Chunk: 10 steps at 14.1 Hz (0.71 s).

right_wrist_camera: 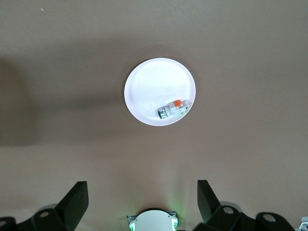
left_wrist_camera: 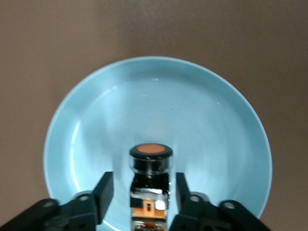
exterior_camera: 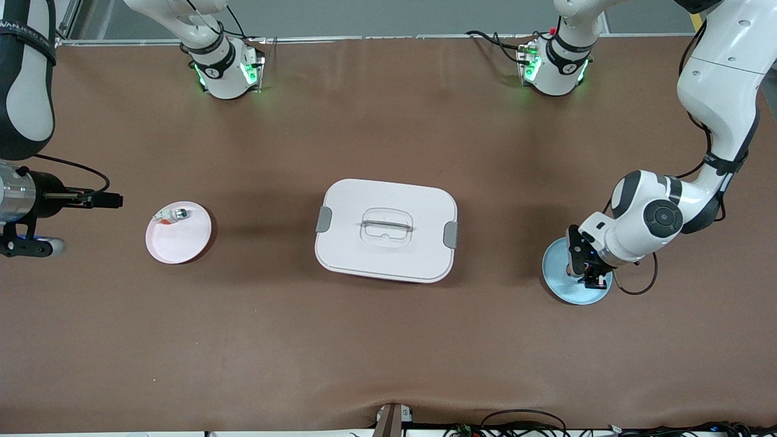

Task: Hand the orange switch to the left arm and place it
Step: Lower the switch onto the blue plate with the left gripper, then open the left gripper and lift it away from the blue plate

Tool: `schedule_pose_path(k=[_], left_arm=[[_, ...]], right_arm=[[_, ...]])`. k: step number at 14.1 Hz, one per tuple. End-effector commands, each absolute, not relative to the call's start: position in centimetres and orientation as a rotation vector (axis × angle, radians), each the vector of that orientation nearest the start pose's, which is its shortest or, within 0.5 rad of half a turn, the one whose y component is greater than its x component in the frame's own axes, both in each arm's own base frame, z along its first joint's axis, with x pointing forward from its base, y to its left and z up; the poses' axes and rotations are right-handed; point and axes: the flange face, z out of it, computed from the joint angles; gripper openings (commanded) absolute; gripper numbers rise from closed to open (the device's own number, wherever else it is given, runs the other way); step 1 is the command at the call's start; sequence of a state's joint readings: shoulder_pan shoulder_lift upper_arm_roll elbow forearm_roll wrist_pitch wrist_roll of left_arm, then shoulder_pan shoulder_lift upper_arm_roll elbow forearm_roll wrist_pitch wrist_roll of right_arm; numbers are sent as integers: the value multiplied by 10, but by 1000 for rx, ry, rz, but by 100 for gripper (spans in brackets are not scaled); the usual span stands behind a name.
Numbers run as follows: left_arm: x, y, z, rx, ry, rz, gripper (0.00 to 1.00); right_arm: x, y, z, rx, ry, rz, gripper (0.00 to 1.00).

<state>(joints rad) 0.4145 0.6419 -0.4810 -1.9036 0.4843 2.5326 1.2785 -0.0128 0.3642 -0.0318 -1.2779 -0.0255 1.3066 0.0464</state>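
Note:
The orange switch (left_wrist_camera: 150,156), black with a round orange cap, lies on its side on a light blue plate (left_wrist_camera: 192,110) at the left arm's end of the table. My left gripper (left_wrist_camera: 142,180) is low over that plate (exterior_camera: 555,282), open, with a finger on each side of the switch and a small gap to each. In the front view the left gripper (exterior_camera: 586,273) hides the switch. My right gripper (right_wrist_camera: 143,190) is open wide and empty, high up at the right arm's end of the table, with the pink plate (right_wrist_camera: 149,86) below it.
The big white lidded box (exterior_camera: 386,230) stands mid-table between the two plates. The pink plate (exterior_camera: 182,243) holds a small silver-and-white part (exterior_camera: 173,214) with a red bit. Both arm bases stand along the table edge farthest from the front camera.

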Motion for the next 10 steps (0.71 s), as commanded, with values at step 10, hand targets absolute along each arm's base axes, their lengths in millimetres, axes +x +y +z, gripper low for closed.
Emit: schedule_pose_path(k=[10], left_arm=[[680, 1, 403, -2654, 1743, -151, 100]], right_arm=[[624, -34, 546, -3162, 168, 479, 100]])
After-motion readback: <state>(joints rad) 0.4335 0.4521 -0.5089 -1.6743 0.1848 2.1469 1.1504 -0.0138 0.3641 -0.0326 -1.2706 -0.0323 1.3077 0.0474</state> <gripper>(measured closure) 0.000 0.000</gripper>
